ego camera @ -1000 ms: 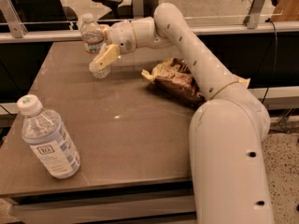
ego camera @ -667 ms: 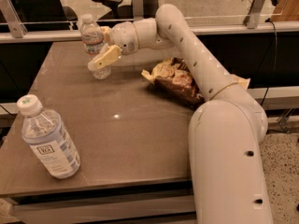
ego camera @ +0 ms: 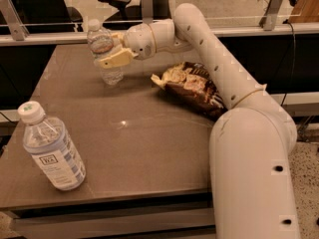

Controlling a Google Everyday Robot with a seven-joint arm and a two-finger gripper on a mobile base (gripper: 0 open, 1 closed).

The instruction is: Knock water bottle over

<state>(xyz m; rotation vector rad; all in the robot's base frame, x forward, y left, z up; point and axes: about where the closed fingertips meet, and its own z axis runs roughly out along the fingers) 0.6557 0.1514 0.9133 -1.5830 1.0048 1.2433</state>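
Observation:
The water bottle (ego camera: 111, 73) is slim and clear with a white cap. It stands at the far left of the table (ego camera: 144, 138), leaning slightly to the left at the top. My gripper (ego camera: 105, 49) is at the bottle's middle. One yellowish finger (ego camera: 113, 59) lies across the front of the bottle and the other shows behind it. The gripper is closing, with the bottle between the fingers. My arm reaches in from the right.
A wider bottle (ego camera: 50, 151) with a white-and-blue label stands at the near left corner. A brown snack bag (ego camera: 192, 88) lies right of the middle, under my arm. A rail with glass panels (ego camera: 45, 34) runs behind the table.
My gripper has shifted slightly at the water bottle. The bottle has shifted slightly to the right at its base.

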